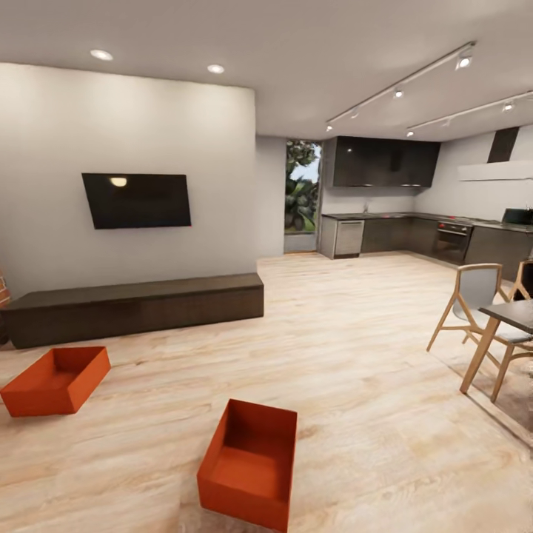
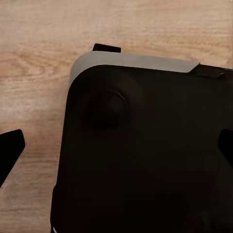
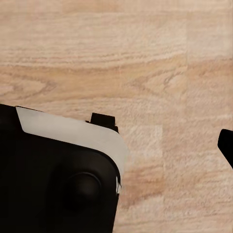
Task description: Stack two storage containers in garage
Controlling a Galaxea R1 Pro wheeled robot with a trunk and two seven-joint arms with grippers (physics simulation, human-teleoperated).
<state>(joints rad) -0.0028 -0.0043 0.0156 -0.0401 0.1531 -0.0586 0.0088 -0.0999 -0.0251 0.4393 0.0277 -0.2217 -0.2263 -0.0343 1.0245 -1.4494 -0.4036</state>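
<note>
On the pale plank floor (image 1: 355,348) of the living room, closest in, under the left wrist camera: the robot's base (image 2: 145,160), dark with a pale rim. Left gripper (image 2: 116,148) spread wide, one dark fingertip at each side of that view, nothing between them but base and planks. Right gripper: one fingertip (image 3: 227,143) showing, its partner lost to view, so cannot tell whether spread or closed; holds nothing visible.

Just ahead in the head view: the near storage container (image 1: 248,463), open top up, apparently empty. Runs its long axis away from the robot, leaning slightly to the right as it recedes; presents a short wall to the base.

Further off to the left: the far storage container (image 1: 55,381), also open side up. Lies diagonally, long axis from near left to far right, near the low dark bench (image 1: 137,307) under the wall TV (image 1: 137,200). Well apart from its twin.

Beyond, to the right: dining chair (image 1: 474,303) and table (image 1: 511,318), then the kitchen (image 1: 385,222).

Probable hazards from here:
- Rolling up too far and shoving the near box with the base, since it sits so close in.
- Squeezing plain flat walls unevenly with two arms, letting the box slip or twist.
- Approaching off-square, given the lean, so that one gripper lands before the other.
- Clipping the table or chair while carrying a wide load.
</note>
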